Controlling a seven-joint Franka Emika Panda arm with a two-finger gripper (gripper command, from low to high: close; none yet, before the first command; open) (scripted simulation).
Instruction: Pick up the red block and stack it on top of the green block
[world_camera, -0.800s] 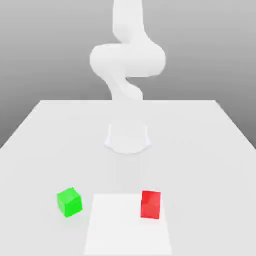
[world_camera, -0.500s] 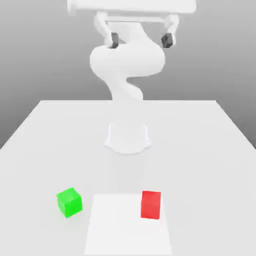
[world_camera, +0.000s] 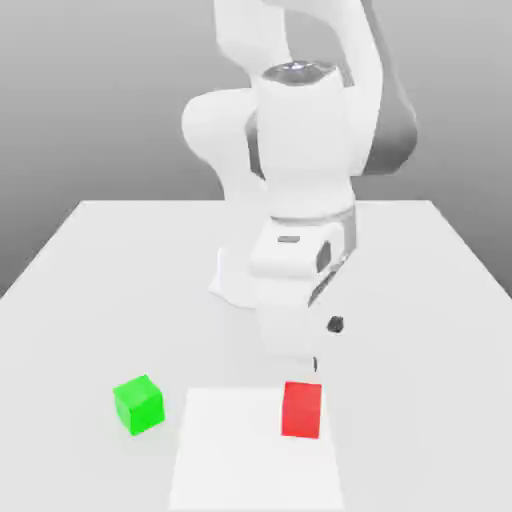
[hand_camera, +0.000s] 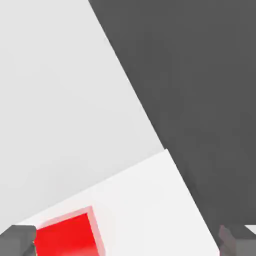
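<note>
The red block (world_camera: 302, 408) sits on a paler white square patch (world_camera: 240, 460) near the table's front, toward the exterior view's right. The green block (world_camera: 138, 404) rests on the table at the patch's other side, toward the exterior view's left. My gripper (world_camera: 324, 346) hangs just above and behind the red block, tilted, with one dark fingertip (world_camera: 336, 323) showing. In the hand view the gripper (hand_camera: 127, 243) is open, its fingertips (hand_camera: 17, 240) far apart. The red block (hand_camera: 67, 235) lies close to one of them and is not gripped.
The arm's round base (world_camera: 232, 282) stands mid-table behind the blocks. The big white arm (world_camera: 300, 150) rises above the red block. The white table (world_camera: 100, 280) spreads around it. In the hand view the table's edge runs beside a dark floor (hand_camera: 200, 100).
The hand has dropped from high above the table down to just over the red block. Neither block has moved.
</note>
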